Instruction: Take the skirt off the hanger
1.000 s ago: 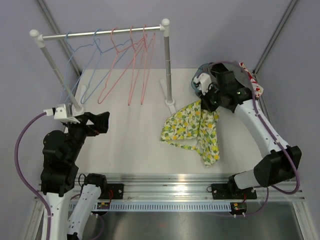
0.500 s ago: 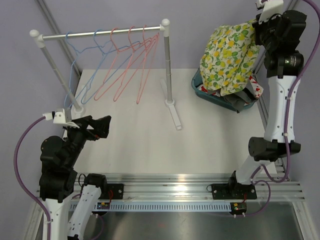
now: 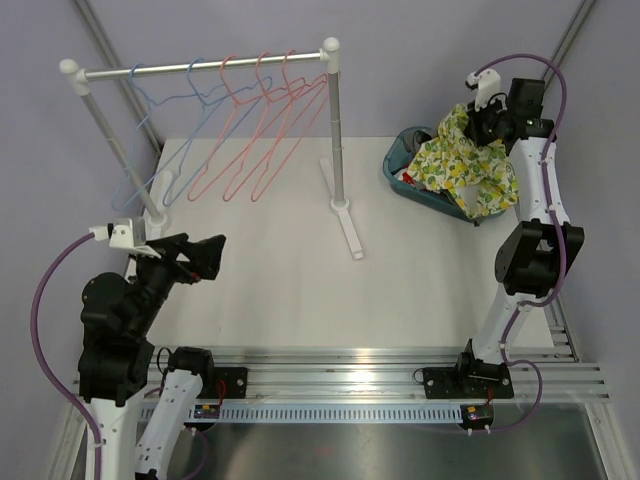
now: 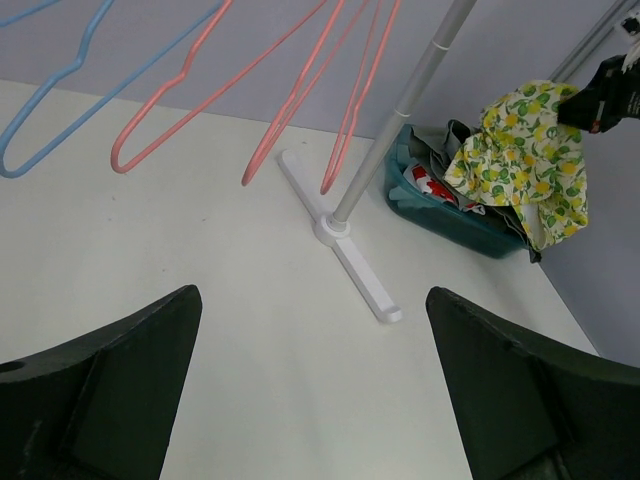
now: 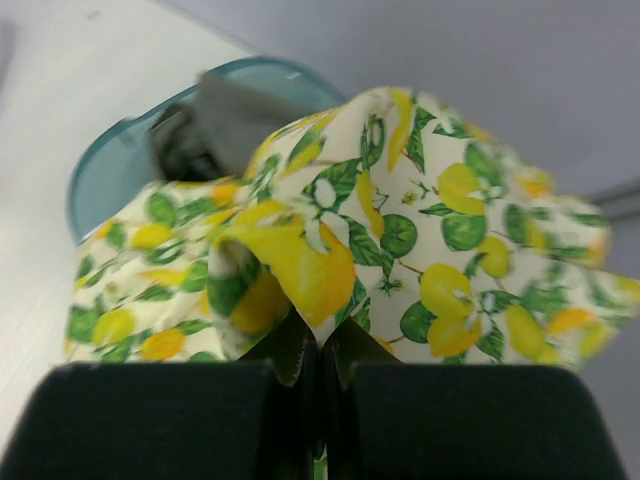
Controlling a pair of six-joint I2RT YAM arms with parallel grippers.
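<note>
- Evidently the skirt (image 3: pixel 462 160) was already off its hanger; the hangers (image 4: pixel 118 158) on the rack (image 3: pixel 335 120) all hung bare.
- Right pincer (image 3: pixel 478 125) was clenched on a bunched fold of the skirt, holding it over the bin (image 3: pixel 393 165) at the far right of the bench (image 3: pixel 270 260). The hem drooped into and over the bin's near side.
- Step judged: drop-off, the last part of the task.
- Next move would call for lowering a little, letting the jaws go, then lifting clear so the cloth does not drag out with them.
- Other clothes (image 4: pixel 430 185), grey and red-printed, already lay in the bin, so the skirt could heap up and slide over the rim.
- Left pincer (image 3: pixel 208 250) hung released, jaws wide, above the near left of the bench, well apart from the skirt.
- Rack foot stood between the arms, near the bin; nothing blocked the drop itself.
</note>
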